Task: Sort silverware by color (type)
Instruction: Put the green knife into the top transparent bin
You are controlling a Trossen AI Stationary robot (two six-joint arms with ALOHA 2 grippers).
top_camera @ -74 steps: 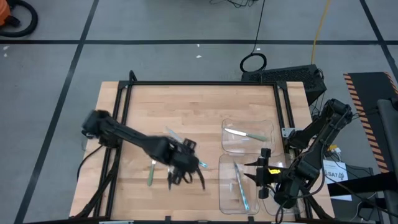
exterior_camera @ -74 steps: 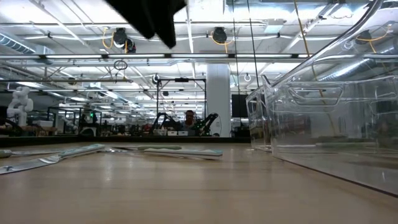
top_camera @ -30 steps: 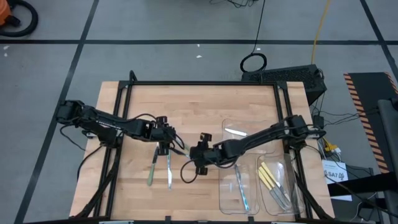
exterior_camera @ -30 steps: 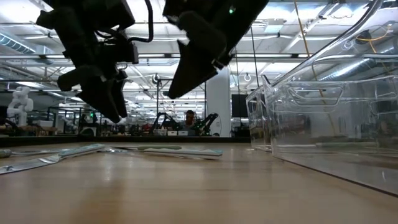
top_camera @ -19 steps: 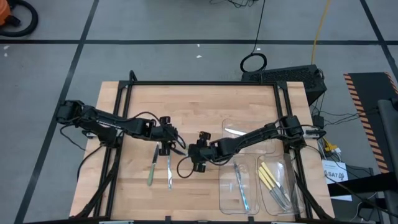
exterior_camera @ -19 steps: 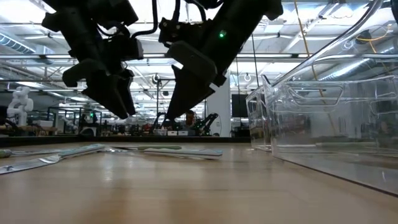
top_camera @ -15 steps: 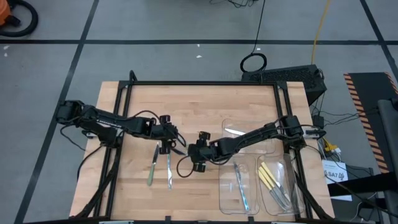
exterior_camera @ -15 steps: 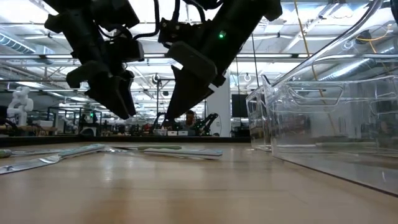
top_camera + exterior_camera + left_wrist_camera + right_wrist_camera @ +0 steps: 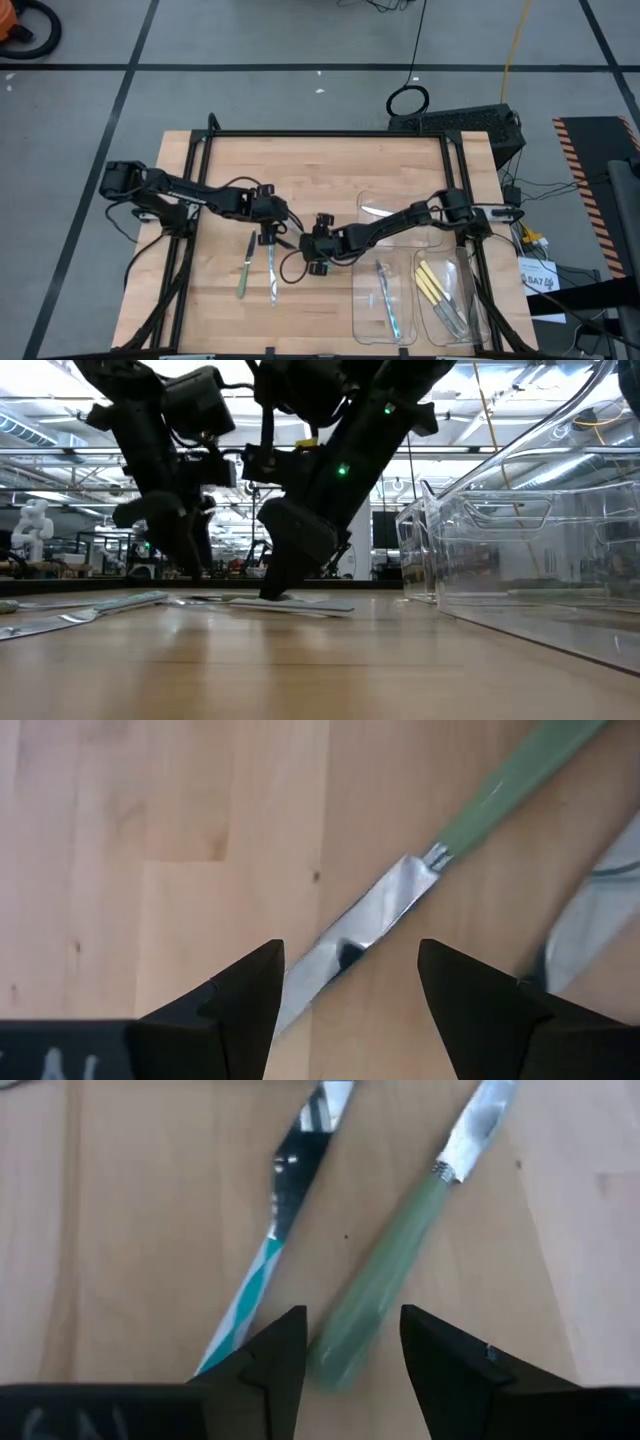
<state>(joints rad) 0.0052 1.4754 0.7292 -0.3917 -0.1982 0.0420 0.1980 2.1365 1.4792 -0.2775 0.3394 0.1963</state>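
Observation:
A green-handled knife lies flat on the wooden table. Its silver blade (image 9: 365, 925) shows in the left wrist view and its handle (image 9: 385, 1270) in the right wrist view. My left gripper (image 9: 268, 218) is open and hangs low over the blade, one finger on each side. My right gripper (image 9: 311, 247) is open, and its fingers stand either side of the handle's free end (image 9: 345, 1355), close to the table (image 9: 280, 585). A blue-striped utensil (image 9: 262, 1275) lies beside the knife.
A green-handled utensil (image 9: 243, 272) and a silver one (image 9: 271, 278) lie near the table's front, left of centre. Clear trays stand at the right: one holds a blue utensil (image 9: 388, 300), one holds yellow ones (image 9: 432, 285), and the far tray (image 9: 362, 232) holds one utensil.
My right gripper has sunk a good way toward the table and shifted far toward the left edge, ending over the green handle. My left gripper has come down a little over the blade. No utensil has moved.

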